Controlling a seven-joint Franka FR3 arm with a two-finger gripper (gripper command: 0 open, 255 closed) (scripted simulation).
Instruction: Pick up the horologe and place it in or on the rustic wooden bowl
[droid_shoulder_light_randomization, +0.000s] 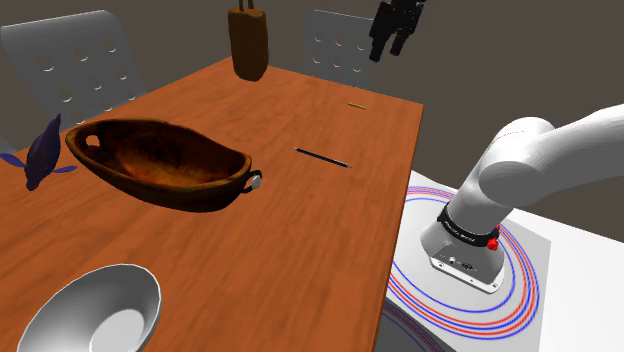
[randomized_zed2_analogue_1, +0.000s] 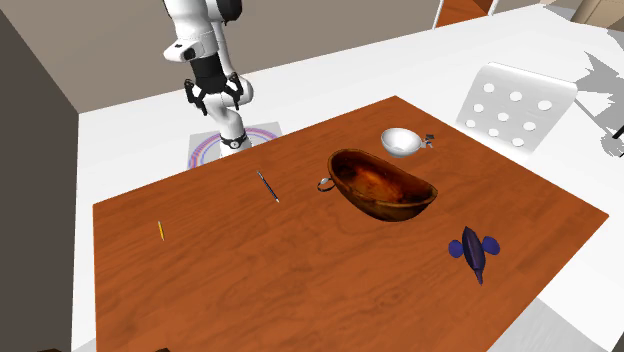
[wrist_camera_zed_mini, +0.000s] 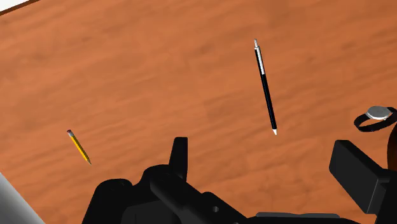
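Since the watch (wrist_camera_zed_mini: 375, 117) is a small thing with a silver face and a thin black strap curled in a loop, it should be light, with a hard, slick face and a bendy strap. The best hold is probably a pinch across the case or the strap loop from above, as it sits low on the tabletop (droid_shoulder_light_randomization: 300, 260). It lies right at one end of the brown bowl (droid_shoulder_light_randomization: 190, 187), the end nearer the robot stand; touching or just short, can't tell. A black pen (wrist_camera_zed_mini: 266, 89) lies out from the bowl past the watch, and a yellow pencil (wrist_camera_zed_mini: 79, 146) lies well beyond that. The tool (droid_shoulder_light_randomization: 393, 30) hangs high, well apart from the bowl, fingers apart with nothing between them. The wrist view gives the strap and face plainly. The shoulder view shows the watch as a small silver spot, but adds the bowl's deep inside, a white bowl (droid_shoulder_light_randomization: 95, 310) near it and a blue figure (droid_shoulder_light_randomization: 42, 150) past its far end. The second exterior view shows the tool's height over the tabletop.
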